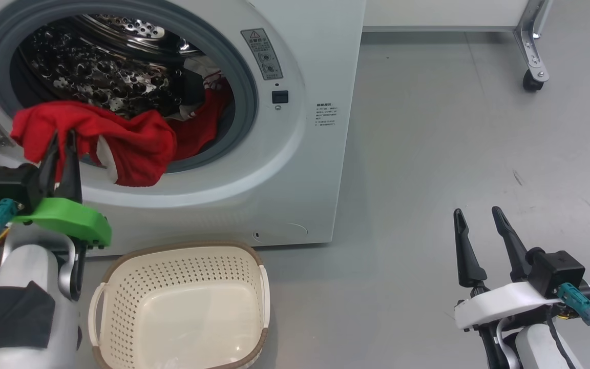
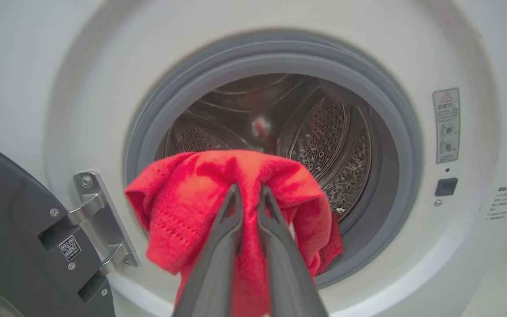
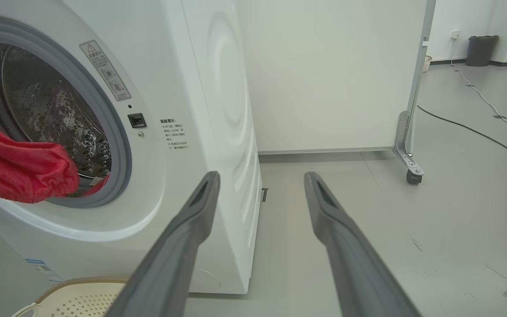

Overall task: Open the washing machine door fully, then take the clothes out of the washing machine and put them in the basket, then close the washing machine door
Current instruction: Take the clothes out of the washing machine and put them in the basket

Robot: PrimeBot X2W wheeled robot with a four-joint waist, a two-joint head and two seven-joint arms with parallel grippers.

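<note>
Now: red cloth pinched at the porthole

The left gripper [image 2: 248, 191] has its fingers closed tight on the clothes [image 1: 131, 143], which drape over the gasket lip of the washing machine [image 1: 295, 154]. More red lies in the drum beyond the fingertips. The washing machine door [image 2: 7, 229] stands open to their left. The basket [image 1: 182, 302] sits below them. The right gripper [image 1: 477, 211] hangs well apart, fingers spread and empty.

clothes [image 1: 121, 141] hanging over washing machine [image 1: 295, 169] porthole lip | basket [image 1: 182, 302] on floor before it
</note>
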